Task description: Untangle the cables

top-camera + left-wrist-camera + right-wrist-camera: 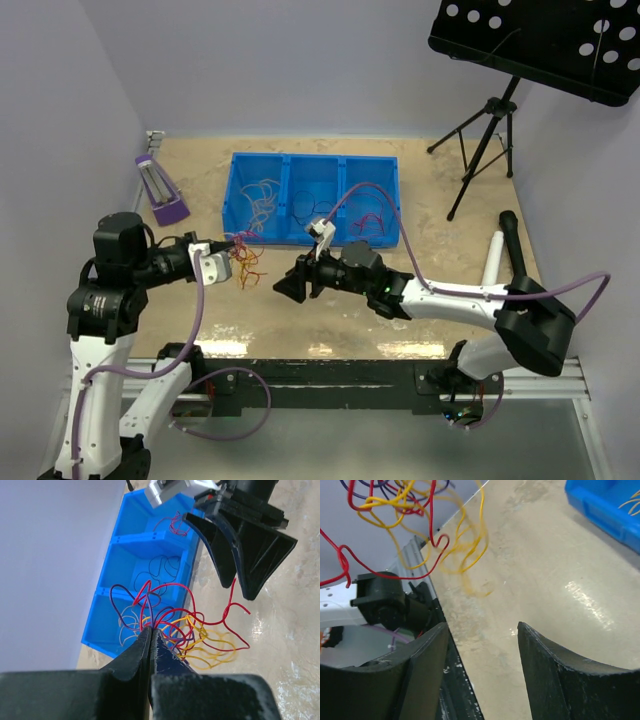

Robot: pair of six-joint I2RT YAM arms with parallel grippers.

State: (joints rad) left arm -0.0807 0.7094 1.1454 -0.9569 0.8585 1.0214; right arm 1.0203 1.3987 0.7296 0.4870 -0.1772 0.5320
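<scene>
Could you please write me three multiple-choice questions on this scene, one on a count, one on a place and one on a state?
1. How many sections has the blue bin?
A two; B three; C five.
2. Where is the tangled clump?
A in the bin's middle section; B in the bin's right section; C in the left end effector.
3. How is the right end effector?
A open and empty; B shut on a wire; C shut on the bin's rim.

Answers:
1 B, two dividers split it in three.
2 C, that end effector is shut on the clump outside the bin.
3 A, it gapes with nothing inside.
</scene>
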